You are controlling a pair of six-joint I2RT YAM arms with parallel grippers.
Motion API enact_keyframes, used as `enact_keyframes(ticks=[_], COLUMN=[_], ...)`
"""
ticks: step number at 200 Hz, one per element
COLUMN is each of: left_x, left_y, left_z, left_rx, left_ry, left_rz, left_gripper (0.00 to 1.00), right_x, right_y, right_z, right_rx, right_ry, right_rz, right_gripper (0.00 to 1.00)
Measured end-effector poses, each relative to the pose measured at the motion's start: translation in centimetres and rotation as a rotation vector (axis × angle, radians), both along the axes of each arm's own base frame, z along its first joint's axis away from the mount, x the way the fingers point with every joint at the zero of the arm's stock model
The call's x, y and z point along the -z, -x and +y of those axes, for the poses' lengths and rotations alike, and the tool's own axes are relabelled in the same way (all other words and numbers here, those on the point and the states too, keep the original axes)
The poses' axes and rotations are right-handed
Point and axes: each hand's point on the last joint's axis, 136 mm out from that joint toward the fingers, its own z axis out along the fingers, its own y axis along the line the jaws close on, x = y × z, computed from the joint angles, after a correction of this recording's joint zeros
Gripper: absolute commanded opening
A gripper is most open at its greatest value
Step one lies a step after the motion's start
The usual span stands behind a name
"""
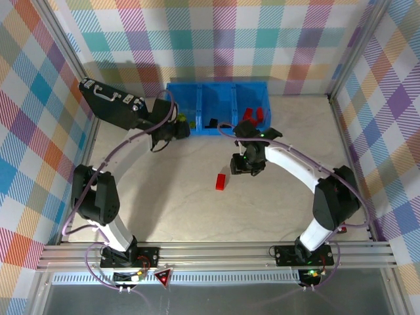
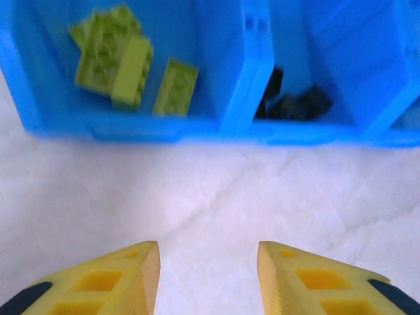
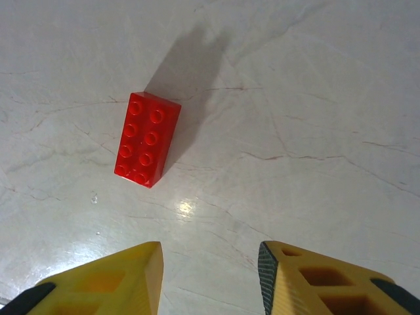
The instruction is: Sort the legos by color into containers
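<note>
One red lego point(image 1: 221, 181) point(image 3: 147, 139) lies flat on the pale table, studs up. My right gripper point(image 1: 239, 166) point(image 3: 210, 262) hovers just right of it, open, with bare table between its yellow fingers. The blue bin point(image 1: 197, 129) point(image 2: 243, 85) at the back has three containers: lime green legos point(image 2: 121, 65) in the left one, black legos point(image 2: 295, 105) in the middle one, red legos point(image 1: 254, 115) in the right one. My left gripper point(image 1: 176, 129) point(image 2: 209, 262) is open and holds nothing, over the table just in front of the bin's left compartment.
A black briefcase point(image 1: 111, 102) with silver latches lies at the back left, close to my left arm. Checkered walls close in the table on the left, back and right. Bare table stretches between the two arms.
</note>
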Motion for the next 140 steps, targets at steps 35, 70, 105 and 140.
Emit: enact_keyframes(ticks=[35, 70, 105, 140], left_x=[2.2, 1.7, 1.8, 2.9], left_y=[4.6, 7.3, 9.0, 10.1], left_z=[0.7, 2.1, 3.6, 4.3], left_rx=[-0.006, -0.041, -0.073, -0.080], left_ry=[0.025, 0.037, 0.003, -0.017], left_rz=[0.064, 0.054, 0.053, 0.077], left_gripper=[0.43, 0.42, 0.42, 0.42], right_x=[1.5, 3.0, 4.7, 5.6], right_y=[0.2, 0.4, 1.0, 1.2], right_z=[1.9, 3.6, 5.7, 7.5], right_rx=[0.036, 0.122, 0.182, 0.230], right_ry=[0.026, 0.092, 0.136, 0.131], right_rz=[0.033, 0.029, 0.013, -0.002], right_gripper=[0.49, 0.51, 0.52, 0.51])
